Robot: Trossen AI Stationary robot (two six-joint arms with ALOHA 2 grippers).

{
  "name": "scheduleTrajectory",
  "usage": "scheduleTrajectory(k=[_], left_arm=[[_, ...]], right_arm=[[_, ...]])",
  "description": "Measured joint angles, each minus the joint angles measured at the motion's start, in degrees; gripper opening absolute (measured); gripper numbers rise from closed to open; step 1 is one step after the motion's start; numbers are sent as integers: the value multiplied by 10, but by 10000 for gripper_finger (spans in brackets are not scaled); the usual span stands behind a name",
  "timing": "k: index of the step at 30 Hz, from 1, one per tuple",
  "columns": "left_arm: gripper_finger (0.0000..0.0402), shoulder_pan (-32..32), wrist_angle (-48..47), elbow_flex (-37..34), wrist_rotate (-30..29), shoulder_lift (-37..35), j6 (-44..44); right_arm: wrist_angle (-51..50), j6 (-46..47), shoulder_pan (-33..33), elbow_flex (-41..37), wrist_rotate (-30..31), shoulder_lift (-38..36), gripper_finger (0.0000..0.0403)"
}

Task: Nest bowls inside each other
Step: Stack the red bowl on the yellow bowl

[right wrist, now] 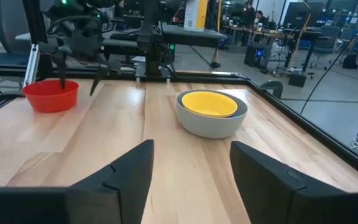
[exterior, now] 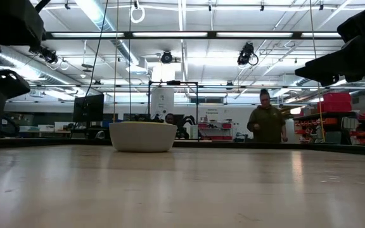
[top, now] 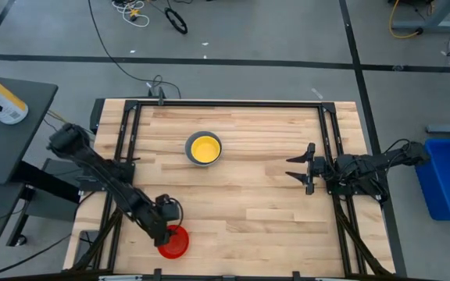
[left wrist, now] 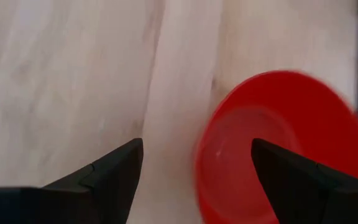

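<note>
A red bowl (top: 175, 243) stands upright on its base near the table's front edge, at the left. My left gripper (left wrist: 197, 168) hangs over it, open and pointing steeply down. One finger (left wrist: 303, 180) is over the bowl's hollow and the other (left wrist: 110, 177) is outside its rim; I see no touch. A yellow bowl (top: 205, 147) sits nested in a grey bowl (right wrist: 211, 123) at the table's far middle. My right gripper (top: 298, 166) waits open and level at the right edge, pointing toward the table's left.
Bare wooden table (top: 248, 203) lies between the red bowl and the nested pair. A black metal frame (top: 225, 103) runs along the table's edges. A person (exterior: 266, 116) stands in the room far behind the table.
</note>
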Motion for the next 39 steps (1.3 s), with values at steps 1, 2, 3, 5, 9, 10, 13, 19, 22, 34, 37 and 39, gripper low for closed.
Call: scheduleTrajectory(k=[1,2,3,5,9,10,13,19,22,34,37,39], left_arm=[[304,0,-3,0,2,4,-1],[300,0,-4,-1,5,6,-2],[294,0,-1,-1,9,9,-5],[277,0,1,-4,13,11,-10],[218,0,3,-5,4,12,-9],[195,0,3,-5,0,12,-4],[104,-1,3,-5,-10,12,12],[9,1,9,-4,-114,11,56],[7,13,27,-4,-187,11,105],[6,173,136,-5,-346,-8,376],[6,220,176,-11,-347,-37,434],[6,256,225,-31,-327,-63,476]], right_arm=[[0,0,0,0,0,0,220],[0,0,0,0,0,0,218],[0,0,0,0,-1,0,217],[0,0,0,0,-1,0,214],[0,0,0,0,-1,0,209],[0,0,0,0,-1,0,207],[0,0,0,0,-1,0,204],[0,0,0,0,-1,0,200],[0,0,0,0,-1,1,202],[0,0,0,0,-1,20,222],[0,0,0,0,-1,24,227],[0,0,0,0,-1,28,230]])
